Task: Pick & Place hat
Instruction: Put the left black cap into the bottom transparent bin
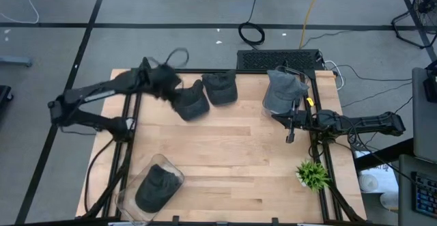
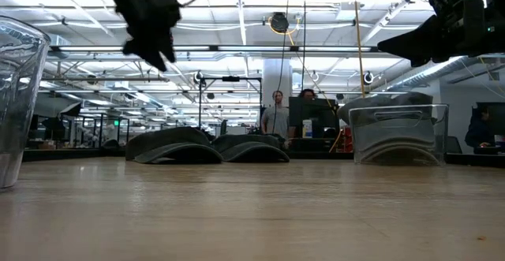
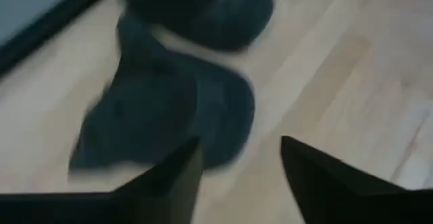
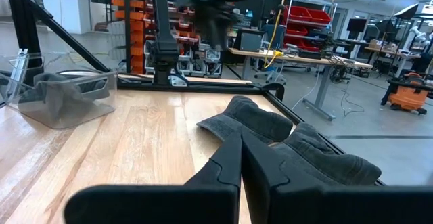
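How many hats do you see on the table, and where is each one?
4. Two loose hats lie side by side at the far edge: one under the left gripper, one beside it. One sits in the far right bin, one in the near left bin.

The left gripper [image 1: 164, 82] is a dark smear in the high view, so its outline merges with the near hat [image 1: 190, 102] beside it. In the left wrist view that hat [image 3: 162, 116] and the far hat [image 3: 203, 11] are blurred, and the far one is cut off by the edge. In the low view a clear bin [image 2: 17, 95] is cropped at the side. From above, the worktop's [image 1: 232, 158] near edge and the bin [image 1: 151, 188] holding a third hat [image 1: 156, 187] run out of frame. The people [image 2: 276, 115] behind are too small to make out.
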